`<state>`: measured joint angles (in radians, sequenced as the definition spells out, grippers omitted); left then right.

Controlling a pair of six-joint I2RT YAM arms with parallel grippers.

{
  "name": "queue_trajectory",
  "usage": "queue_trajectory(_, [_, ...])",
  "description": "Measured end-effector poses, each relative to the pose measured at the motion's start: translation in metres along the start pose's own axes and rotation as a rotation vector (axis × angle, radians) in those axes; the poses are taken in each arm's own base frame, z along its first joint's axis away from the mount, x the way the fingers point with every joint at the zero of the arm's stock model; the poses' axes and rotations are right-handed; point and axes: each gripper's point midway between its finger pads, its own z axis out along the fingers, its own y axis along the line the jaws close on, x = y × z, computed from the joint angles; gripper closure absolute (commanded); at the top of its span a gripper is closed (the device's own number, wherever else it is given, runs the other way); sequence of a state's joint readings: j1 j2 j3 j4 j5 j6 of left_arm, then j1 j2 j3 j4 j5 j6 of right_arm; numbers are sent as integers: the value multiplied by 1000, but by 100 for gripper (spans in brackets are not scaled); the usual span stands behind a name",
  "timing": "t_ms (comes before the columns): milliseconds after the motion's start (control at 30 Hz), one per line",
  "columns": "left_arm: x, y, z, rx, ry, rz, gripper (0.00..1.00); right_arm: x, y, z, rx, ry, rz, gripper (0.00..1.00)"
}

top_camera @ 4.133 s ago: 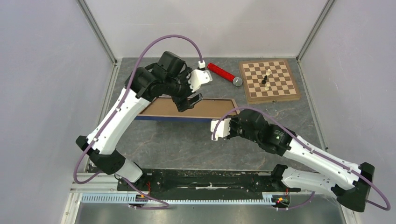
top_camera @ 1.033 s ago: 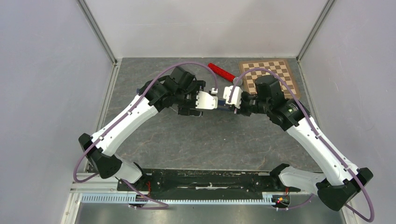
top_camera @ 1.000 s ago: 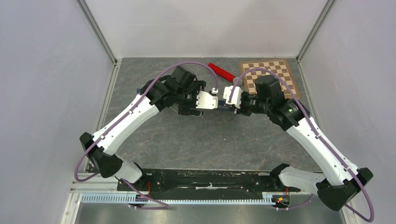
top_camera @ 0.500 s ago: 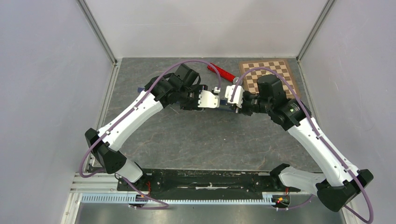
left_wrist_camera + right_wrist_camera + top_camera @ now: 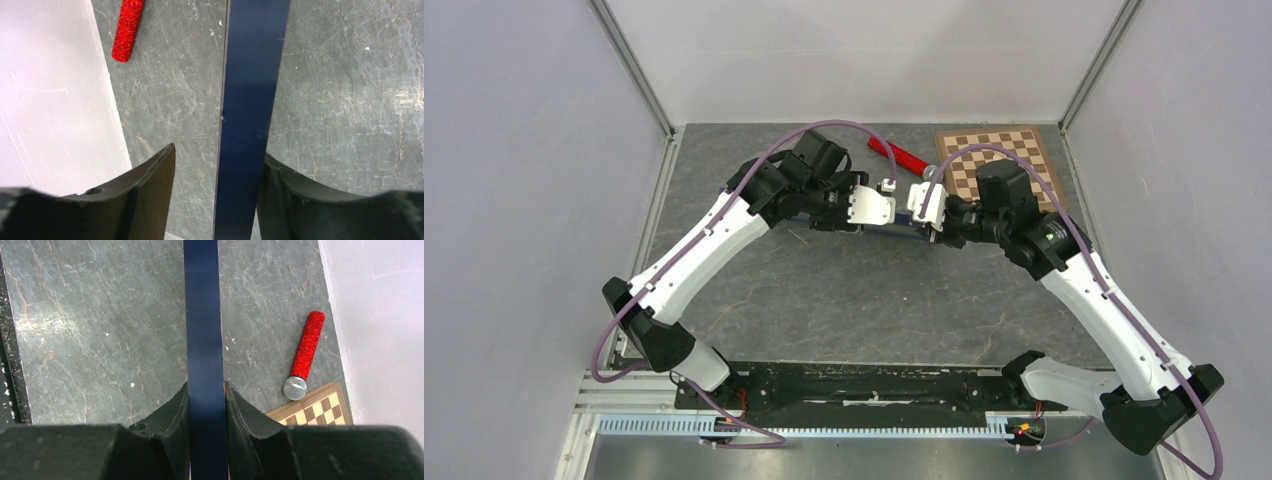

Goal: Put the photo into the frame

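The frame (image 5: 202, 300) stands on its edge above the table, showing only its dark blue rim. My right gripper (image 5: 205, 385) is shut on that rim, with both pads pressed to it. My left gripper (image 5: 218, 150) is open around the same frame (image 5: 252, 75). The rim lies against one finger, and a wide gap separates it from the other. In the top view both grippers, left (image 5: 874, 210) and right (image 5: 924, 212), meet nose to nose over the frame (image 5: 894, 229), which is mostly hidden beneath them. The photo is out of view.
A red glitter microphone (image 5: 902, 157) lies on the table just behind the grippers, also visible in the wrist views (image 5: 127, 30) (image 5: 306, 355). A wooden chessboard (image 5: 1014, 165) sits at the back right, partly covered by my right arm. The white back wall (image 5: 45, 100) is close.
A few seconds ago the frame lay tilted showing its brown back; now it stands on edge. In the last second the left gripper crept a little, and the left jaws narrowed around the rim.
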<state>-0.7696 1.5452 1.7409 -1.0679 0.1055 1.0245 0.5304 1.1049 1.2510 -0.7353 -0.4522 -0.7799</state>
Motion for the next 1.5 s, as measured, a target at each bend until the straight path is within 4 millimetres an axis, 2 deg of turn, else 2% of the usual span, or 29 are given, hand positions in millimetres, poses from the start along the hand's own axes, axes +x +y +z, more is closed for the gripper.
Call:
queue_trajectory(233, [0,-2,-1,26,11,2,68,1,-2,-1,11,-5,1,100])
queue_trajectory(333, [2,-5,1,42,21,6,84,2,-4,-1,18,-4,6,97])
queue_trajectory(400, [3,-7,1,51,26,13,97,2,-3,-1,19,-3,7,92])
queue_trajectory(467, [3,-6,1,52,27,13,98,2,-4,-1,23,-5,9,81])
queue_trajectory(567, [3,-6,0,62,34,11,98,2,-5,-1,33,-6,18,59])
queue_trajectory(633, [2,-5,-1,73,41,7,98,2,-7,-1,46,-8,42,37])
queue_trajectory(767, [1,-5,-6,92,57,-27,98,3,-19,-4,115,-6,100,24])
queue_trajectory(867, [0,-7,-13,101,63,-62,98,1,-26,-10,167,-12,135,19])
queue_trajectory(1100, [0,-13,-31,115,76,-182,98,-10,-46,-32,318,-52,220,17])
queue_trajectory(1367, [-2,1,-45,68,34,-379,98,-14,-70,-63,488,-101,301,18])
queue_trajectory(1500, [1,6,-46,44,28,-483,98,-15,-77,-70,525,-118,327,17])
